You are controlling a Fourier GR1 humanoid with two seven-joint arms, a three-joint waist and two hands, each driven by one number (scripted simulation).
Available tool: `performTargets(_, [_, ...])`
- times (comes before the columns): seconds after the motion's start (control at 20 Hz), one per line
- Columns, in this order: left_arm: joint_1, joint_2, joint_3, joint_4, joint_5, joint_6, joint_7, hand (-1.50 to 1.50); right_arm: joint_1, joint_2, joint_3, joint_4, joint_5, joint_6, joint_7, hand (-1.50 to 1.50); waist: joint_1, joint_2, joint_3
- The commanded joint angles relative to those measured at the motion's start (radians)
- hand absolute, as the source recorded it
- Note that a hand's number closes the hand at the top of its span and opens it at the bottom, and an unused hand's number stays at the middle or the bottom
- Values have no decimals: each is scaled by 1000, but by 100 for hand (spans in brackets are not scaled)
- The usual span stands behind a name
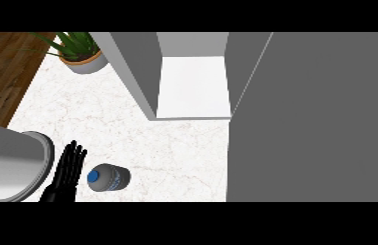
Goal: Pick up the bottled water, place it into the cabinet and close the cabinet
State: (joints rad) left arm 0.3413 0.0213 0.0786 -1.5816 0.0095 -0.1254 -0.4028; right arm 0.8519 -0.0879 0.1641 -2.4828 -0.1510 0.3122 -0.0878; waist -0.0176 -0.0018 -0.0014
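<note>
The water bottle (pixel 108 178) stands upright on the white marble counter near the lower left. It is seen from above, with a blue cap and a clear grey body. My left hand (pixel 66 170) is just left of it, fingers straight and pointing away from me, apart from the bottle or barely beside it. The hand is open and holds nothing. The cabinet (pixel 192 84) stands open at top centre, showing a bare white shelf. Its grey door (pixel 303 119) is swung out and fills the right side. My right hand does not show.
A potted green plant (pixel 80 53) stands at the top left beside the cabinet's left wall. A large grey rounded shape (pixel 18 164) fills the left edge beside my hand. A wooden floor strip (pixel 15 74) marks the counter's left edge.
</note>
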Motion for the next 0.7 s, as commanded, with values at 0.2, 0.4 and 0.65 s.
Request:
performTargets(0.2, [-101, 41, 82, 290, 4, -20, -172, -150, 109, -18, -25, -153, -70, 36, 14, -150, 5, 0, 0])
performTargets(0.4, [-213, 69, 109, 536, 40, -117, -270, -150, 143, -19, -15, -117, -49, 55, -42, -150, -5, 1, -1])
performTargets(0.65, [-259, 18, 61, 658, 6, -141, -358, -150, 182, -30, -32, -135, -87, 76, -56, -150, -6, 0, 0])
